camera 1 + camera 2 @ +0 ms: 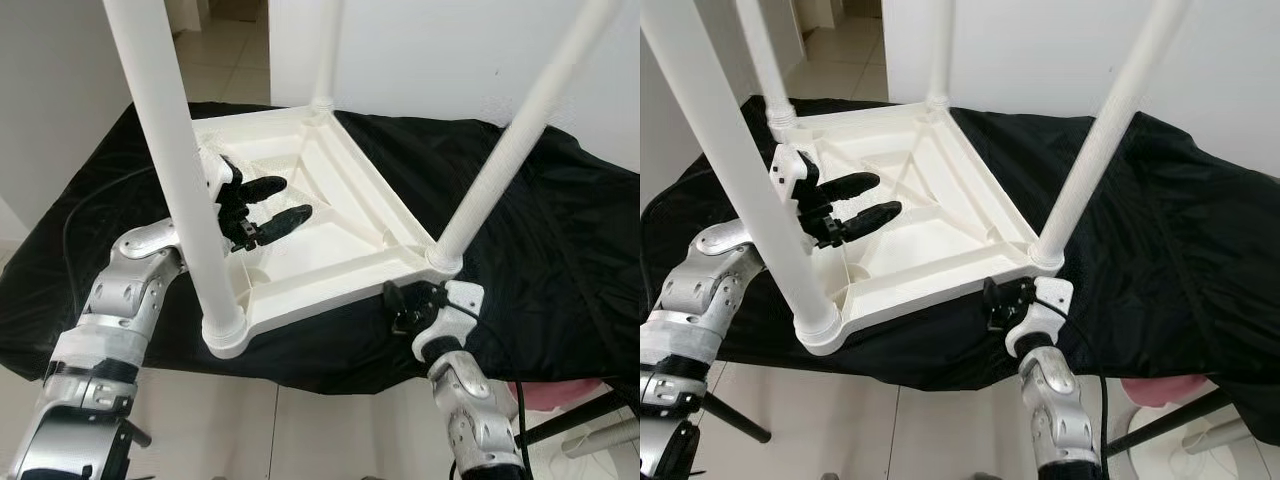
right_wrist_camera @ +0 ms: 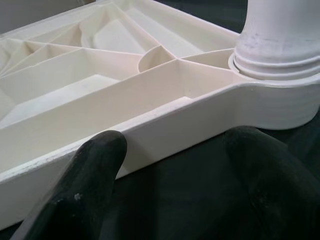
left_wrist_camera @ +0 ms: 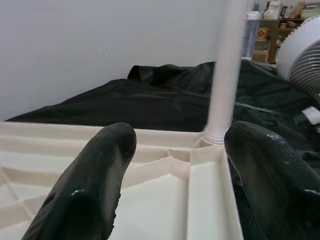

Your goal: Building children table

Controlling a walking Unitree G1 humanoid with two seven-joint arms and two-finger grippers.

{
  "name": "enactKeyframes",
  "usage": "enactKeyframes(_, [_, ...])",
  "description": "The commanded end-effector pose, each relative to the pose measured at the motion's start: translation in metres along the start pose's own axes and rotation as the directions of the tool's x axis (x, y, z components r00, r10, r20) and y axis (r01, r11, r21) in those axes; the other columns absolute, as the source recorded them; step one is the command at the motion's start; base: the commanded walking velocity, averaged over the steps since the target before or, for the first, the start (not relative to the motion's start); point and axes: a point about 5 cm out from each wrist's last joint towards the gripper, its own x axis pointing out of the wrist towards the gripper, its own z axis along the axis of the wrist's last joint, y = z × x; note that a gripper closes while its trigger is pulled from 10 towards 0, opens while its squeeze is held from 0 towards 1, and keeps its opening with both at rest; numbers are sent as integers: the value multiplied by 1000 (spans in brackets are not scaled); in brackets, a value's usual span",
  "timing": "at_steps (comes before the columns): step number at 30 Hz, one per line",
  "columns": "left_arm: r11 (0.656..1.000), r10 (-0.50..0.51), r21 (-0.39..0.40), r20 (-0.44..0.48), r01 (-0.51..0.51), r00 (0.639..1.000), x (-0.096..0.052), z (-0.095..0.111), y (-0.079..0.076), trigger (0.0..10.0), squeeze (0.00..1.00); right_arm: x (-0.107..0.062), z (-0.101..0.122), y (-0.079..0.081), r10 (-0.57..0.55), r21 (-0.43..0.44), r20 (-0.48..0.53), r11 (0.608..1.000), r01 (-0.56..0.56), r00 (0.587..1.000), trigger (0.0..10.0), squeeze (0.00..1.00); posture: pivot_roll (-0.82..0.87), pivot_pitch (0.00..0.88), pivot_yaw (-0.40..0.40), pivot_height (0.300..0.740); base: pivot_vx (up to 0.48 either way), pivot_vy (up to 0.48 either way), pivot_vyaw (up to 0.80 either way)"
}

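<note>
Lying upside down on black cloth (image 1: 560,230), white table (image 1: 330,215) is seen with four legs (image 1: 175,150) pointing up. Left gripper (image 1: 275,205) is held over ribbed underside, just past near-left leg, fingers (image 3: 95,185) spread apart, nothing gripped; near-right leg is framed between them in left wrist view. Right gripper (image 1: 405,305) is placed low at near edge, just beside near-right leg socket (image 2: 277,85); fingers (image 2: 82,192) parted, rim lying just beyond their tips.

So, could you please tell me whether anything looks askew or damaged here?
Nothing stands out. The white table lies upside down on the black cloth, legs seated at its corners. Both grippers, left and right, are open.
</note>
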Motion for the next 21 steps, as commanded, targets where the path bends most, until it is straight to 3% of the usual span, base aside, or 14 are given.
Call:
enactKeyframes(1, [992, -129, 3, -4, 129, 992, 2, 0, -12, 10000, 0, 5, -1, -2, -4, -14, -27, 1000, 4, 1000, 10000, 0, -38, 0, -28, 740, 0, 0, 0])
enactKeyframes(8, [990, -140, 18, 20, 140, 990, 10, 10, -32, 10000, 0, 36, 17, -17, -72, -95, -10, 993, 71, 997, 10000, 0, -26, 0, -25, 740, 0, 0, 0])
enactKeyframes(18, [994, -106, 7, 48, 106, 993, 13, 15, -38, 10000, 0, 46, 24, -30, -171, -119, 18, 978, 171, 985, 10000, 0, -22, 0, -24, 740, 0, 0, 0])
enactKeyframes(21, [997, -81, 20, 49, 80, 996, 14, 16, -38, 10000, 0, 43, 29, -44, -229, -144, 51, 961, 234, 972, 10000, 0, -6, 0, -32, 740, 0, 0, 0])
